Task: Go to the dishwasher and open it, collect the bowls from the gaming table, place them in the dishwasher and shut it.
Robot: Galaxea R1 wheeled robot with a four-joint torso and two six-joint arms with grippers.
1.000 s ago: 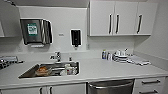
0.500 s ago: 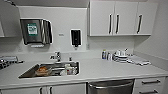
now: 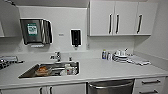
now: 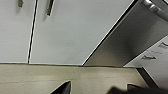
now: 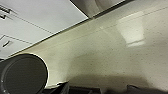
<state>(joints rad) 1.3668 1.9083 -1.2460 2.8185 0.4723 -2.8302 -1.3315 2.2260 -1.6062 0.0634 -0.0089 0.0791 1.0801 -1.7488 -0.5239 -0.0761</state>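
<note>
The head view faces a white kitchen desk (image 3: 105, 71) with a steel sink (image 3: 51, 70) set into it. Dishes lie in the basin, one of them orange, though the picture is too soft to name them. A faucet (image 3: 58, 56) stands behind the sink. On the wall above hang a paper-towel dispenser (image 3: 36, 31) and a dark soap dispenser (image 3: 75, 37). White upper cabinets (image 3: 120, 18) with black bar handles fill the upper right. Toward the right end of the desk stand small bottles (image 3: 106, 55) beside a cluster of crockery and cloths (image 3: 130, 59).

The dishwasher (image 3: 111, 87) sits under the desk, just right of the sink; its brushed steel front is closed, with the horizontal bar handle near its top edge. White drawers (image 3: 150, 85) flank it on the right.

In the left wrist view the steel dishwasher front (image 4: 130, 42) and its handle sit next to white cabinet doors (image 4: 62, 30) above a pale floor (image 4: 75, 77). The right wrist view shows pale speckled floor (image 5: 112, 55) and a dark round robot part. Whether either arm's jaws are released or clenched I cannot tell.
</note>
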